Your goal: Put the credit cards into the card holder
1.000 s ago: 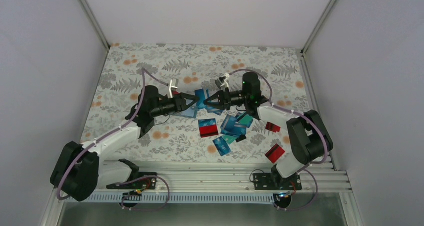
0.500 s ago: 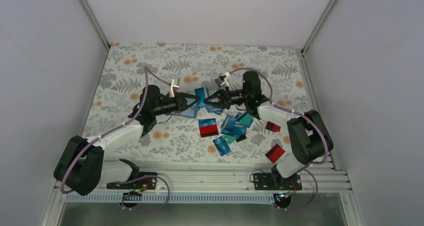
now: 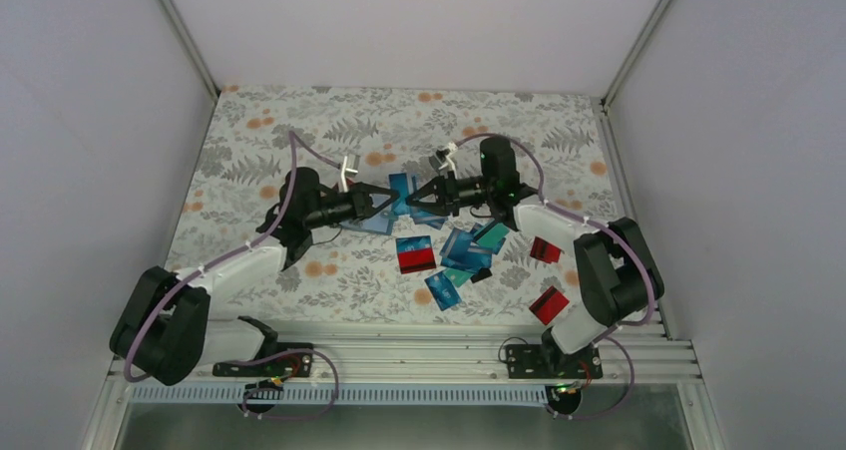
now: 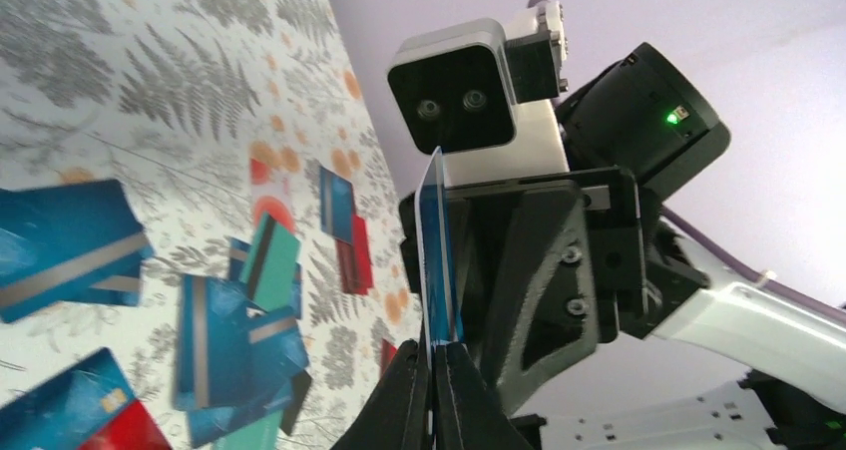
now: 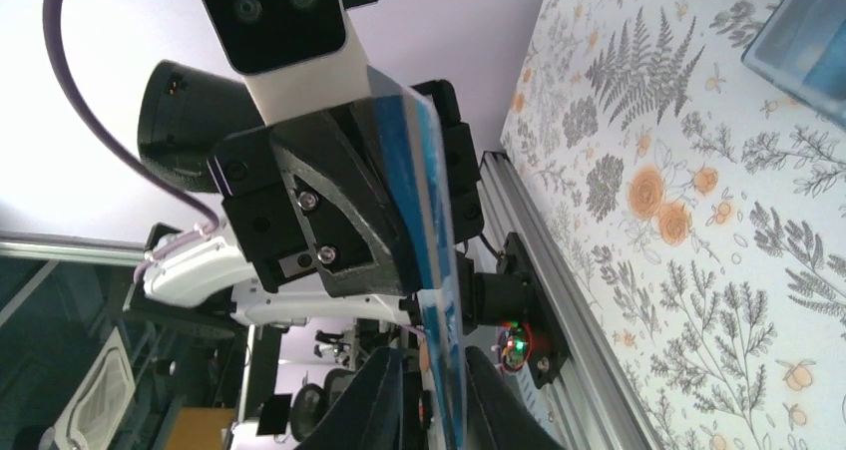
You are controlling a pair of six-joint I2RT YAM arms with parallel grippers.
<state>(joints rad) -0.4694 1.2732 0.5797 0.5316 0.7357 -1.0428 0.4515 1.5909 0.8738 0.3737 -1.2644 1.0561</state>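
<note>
**Mid-air handover of one card between the two arms**

Top external view: the left gripper [image 3: 387, 203] and right gripper [image 3: 421, 199] are meeting tip to tip above the middle of the table [image 3: 299, 131], with a blue card [image 3: 404, 200] bridging them. What is probably the card holder [image 3: 371, 224] is lying flat just beneath the left gripper. The loose cards [image 3: 459, 255] are lying scattered on the right arm's side.

Left wrist view: the left gripper [image 4: 432, 352] is pinching the lower edge of the blue card [image 4: 437, 260], seen edge-on and nearly upright, its fingers pressed together on it.

Right wrist view: the right gripper [image 5: 434, 370] is opening around the same card [image 5: 424, 221] at its opposite edge.

Judgement: the card is passing from one arm to the other. The releasing side should be easing off only while the other grip is squeezing firmly, then backing straight away along the card's plane, so the thin plastic is neither twisting nor slipping before it is being steered down to the holder's pocket
</note>
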